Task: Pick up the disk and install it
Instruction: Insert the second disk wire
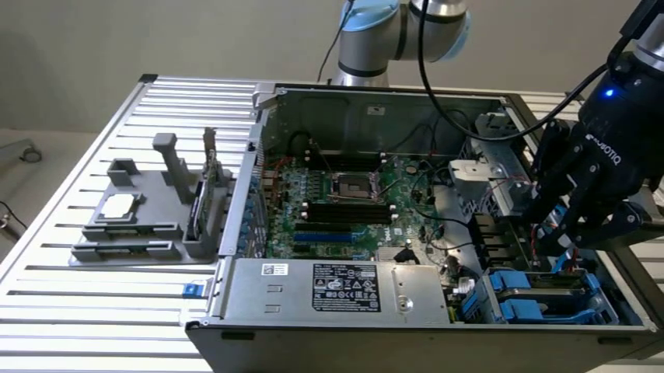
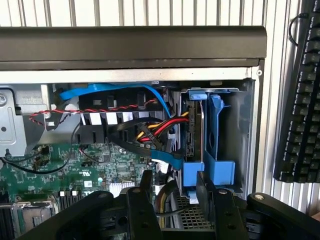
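Gripper: black two-fingered gripper (image 2: 172, 200) fills the foreground of the wrist view, its fingers (image 2: 141, 210) spread wide with nothing between them; it hangs over the drive corner of the case at the exterior view's right (image 1: 581, 210).
Disk: silver-grey metal hard drive framed in a bright blue plastic carrier (image 2: 194, 132) stands on edge in the drive bay, just beyond the fingertips and apart from them; from outside it shows as blue plastic (image 1: 539, 291) low in the case corner.
Drive bay: grey metal bay (image 2: 235, 130) holds the carrier, with a second blue bracket (image 2: 216, 135) beside it.
Cables: red, yellow and black power leads (image 2: 155, 131) and a flat blue data cable (image 2: 120, 92) run up to the disk's near side.
Case: open dark computer chassis (image 1: 415, 330) contains a green motherboard (image 1: 343, 210) and a large silver power-supply box with a white sticker (image 1: 343, 287).
Tray: grey plastic fixture (image 1: 145, 225) on the slatted metal table (image 1: 104, 311) carries a small silver square chip (image 1: 117, 204).
Keyboard: black keyboard (image 2: 300, 100) lies outside the case wall.
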